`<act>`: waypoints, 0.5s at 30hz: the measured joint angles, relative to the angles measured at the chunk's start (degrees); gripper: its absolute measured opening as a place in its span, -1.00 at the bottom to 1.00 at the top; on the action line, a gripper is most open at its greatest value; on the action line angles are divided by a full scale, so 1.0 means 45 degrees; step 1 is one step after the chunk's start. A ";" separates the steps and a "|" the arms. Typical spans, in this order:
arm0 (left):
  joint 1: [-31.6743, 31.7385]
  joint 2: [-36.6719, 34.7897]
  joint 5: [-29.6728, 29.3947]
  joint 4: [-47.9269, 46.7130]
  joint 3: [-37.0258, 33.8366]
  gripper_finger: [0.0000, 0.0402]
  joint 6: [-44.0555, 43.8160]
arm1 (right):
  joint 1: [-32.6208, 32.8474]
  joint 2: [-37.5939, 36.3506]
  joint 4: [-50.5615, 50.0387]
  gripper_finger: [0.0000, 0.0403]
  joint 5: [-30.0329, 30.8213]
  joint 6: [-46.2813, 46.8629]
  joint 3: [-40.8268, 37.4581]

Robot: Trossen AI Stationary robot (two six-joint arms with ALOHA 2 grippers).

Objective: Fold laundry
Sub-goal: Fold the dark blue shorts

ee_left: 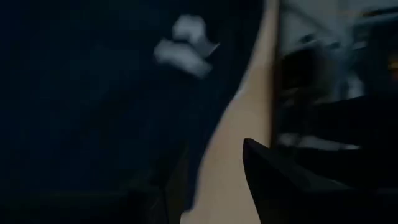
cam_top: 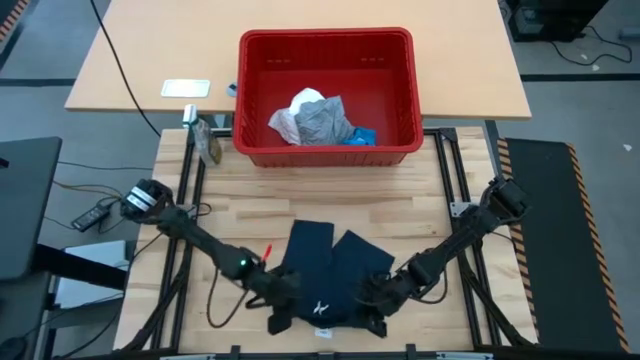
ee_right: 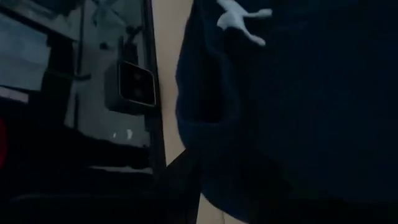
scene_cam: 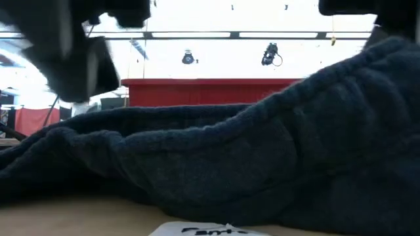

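- Lying flat at the 6 o'clock edge of the pale wooden worktop (cam_top: 300, 205), the dark navy cloth (cam_top: 325, 270) spreads in two leg-like lobes that point toward 12 o'clock, with a small white mark (cam_top: 322, 309) near its 6 o'clock hem.
- That mark looks like a logo, but no letters can be read; the low view shows a white label (scene_cam: 197, 230) with dark script at the cloth's edge, too blurred to read.
- From table height the navy fabric looks thick, soft and ribbed, with its right part humped higher than its left.
- The left pincer (cam_top: 283, 296) sits at the cloth's 9 o'clock corner, held above the fabric; its fingers are partly open.
- The right pincer (cam_top: 374, 299) sits at the cloth's 3 o'clock corner, also above the fabric; its fingers are likewise partly open.
- At 12 o'clock stands a red plastic basket (cam_top: 326, 152), rectangular with slotted walls.
- Inside it lie a grey cloth (cam_top: 325, 124), a white crinkly cloth (cam_top: 298, 106) bunched against it, and a small blue item (cam_top: 360, 137) just beside them.
- A white flat card (cam_top: 186, 88) lies on the farther tan table at about 10 o'clock.
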 joint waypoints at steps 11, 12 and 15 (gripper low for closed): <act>0.0136 0.0182 -0.1914 -0.1377 -0.0011 -0.22 -0.1209 | -0.1061 0.0000 -0.1886 -0.48 0.2319 0.1262 -0.0010; 0.0253 0.0304 -0.1907 -0.1580 -0.0015 -0.22 -0.1218 | -0.1234 0.0000 -0.2175 -0.48 0.2317 0.1296 -0.0010; 0.0490 0.0742 -0.1912 -0.2157 -0.0039 -0.22 -0.0954 | -0.1747 0.0012 -0.3447 -0.48 0.2395 0.1326 -0.0010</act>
